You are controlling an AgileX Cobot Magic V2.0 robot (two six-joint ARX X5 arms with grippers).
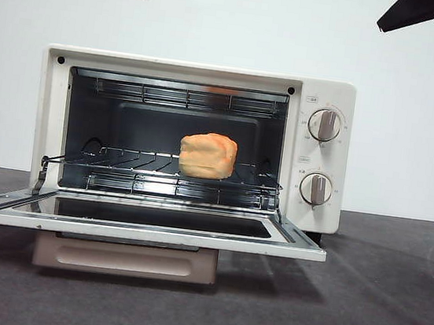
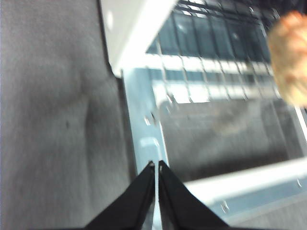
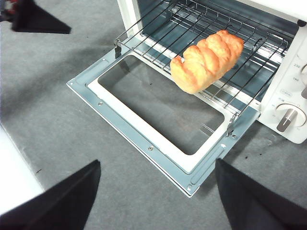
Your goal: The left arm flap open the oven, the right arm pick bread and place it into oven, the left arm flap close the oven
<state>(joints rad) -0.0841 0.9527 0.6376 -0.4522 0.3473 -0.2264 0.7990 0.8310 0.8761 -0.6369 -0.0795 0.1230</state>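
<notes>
While the oven (image 1: 192, 140) gapes, one bread (image 1: 207, 155) sits inside.

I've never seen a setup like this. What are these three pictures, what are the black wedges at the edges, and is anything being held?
This is a robot with two arms at a table; each arm ends in a gripper of two black jaws. One picture is taken from a low camera facing the oven. The other two come from cameras on the arms' wrists, so each shows its own jaws at the bottom.

The oven's door lies flapped open, and the bread sits on the wire rack inside.

The left gripper has its jaws shut, empty, above the door's corner. The right gripper is open, empty, hanging back over the grey table. Nothing is held.
</notes>
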